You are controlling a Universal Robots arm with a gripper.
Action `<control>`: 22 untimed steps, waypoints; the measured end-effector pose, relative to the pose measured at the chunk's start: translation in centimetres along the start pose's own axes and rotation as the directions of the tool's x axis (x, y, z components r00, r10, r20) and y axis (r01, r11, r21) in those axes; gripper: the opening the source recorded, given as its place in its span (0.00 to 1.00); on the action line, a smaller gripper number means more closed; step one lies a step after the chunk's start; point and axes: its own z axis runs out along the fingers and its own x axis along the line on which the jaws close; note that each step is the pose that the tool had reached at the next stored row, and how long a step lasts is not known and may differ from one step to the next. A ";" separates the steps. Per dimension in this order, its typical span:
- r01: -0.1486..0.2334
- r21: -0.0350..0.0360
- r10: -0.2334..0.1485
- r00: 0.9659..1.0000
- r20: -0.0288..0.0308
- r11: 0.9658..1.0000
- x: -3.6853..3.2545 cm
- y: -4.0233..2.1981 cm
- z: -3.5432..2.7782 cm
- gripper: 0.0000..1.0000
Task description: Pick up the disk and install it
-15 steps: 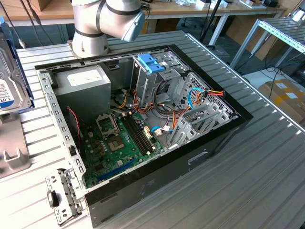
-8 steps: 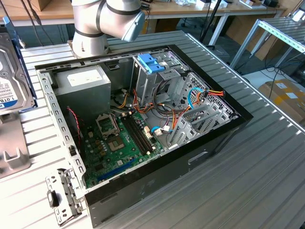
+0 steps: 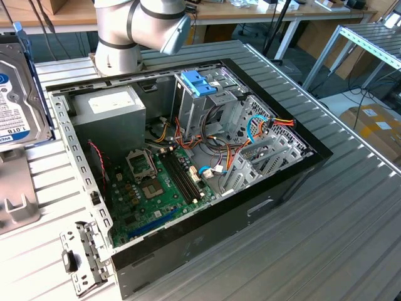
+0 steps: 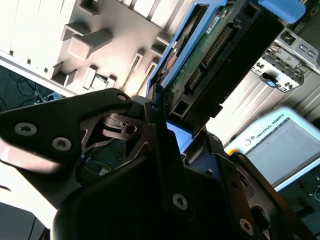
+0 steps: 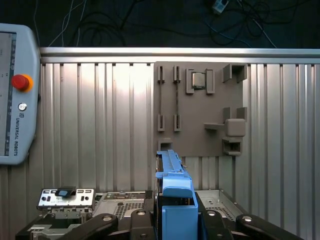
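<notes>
The disk (image 3: 19,94), silver-grey with a bright blue carrier, stands upright at the exterior view's left edge, above a grey holder (image 3: 15,188). In the first wrist view the disk (image 5: 172,192) is seen edge-on, and my gripper (image 5: 175,222) is shut on it, one black finger against each side. The second wrist view shows the disk (image 4: 210,55) from its green circuit-board side, rising out of the gripper (image 4: 175,125).
An open computer case (image 3: 301,169) lies on the ribbed table, with a blue-latched drive bay (image 3: 199,81), a grey box with a white label (image 3: 113,103) and a motherboard (image 3: 156,188) inside. A metal bracket (image 3: 81,251) lies near the front. A teach pendant (image 5: 15,100) rests beside the grey fixture plate (image 5: 200,110).
</notes>
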 end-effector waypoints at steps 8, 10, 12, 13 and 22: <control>0.000 0.000 0.000 1.000 0.000 1.000 0.08 -0.67 0.00 0.37; 0.000 -0.001 0.000 1.000 0.000 1.000 0.10 -0.83 -0.01 0.37; 0.000 -0.001 0.000 1.000 0.000 1.000 0.12 -0.99 -0.01 0.37; 0.000 -0.001 0.000 1.000 0.000 1.000 0.14 -1.12 -0.01 0.37; 0.000 -0.003 0.000 1.000 0.000 1.000 0.25 -2.25 -0.03 0.37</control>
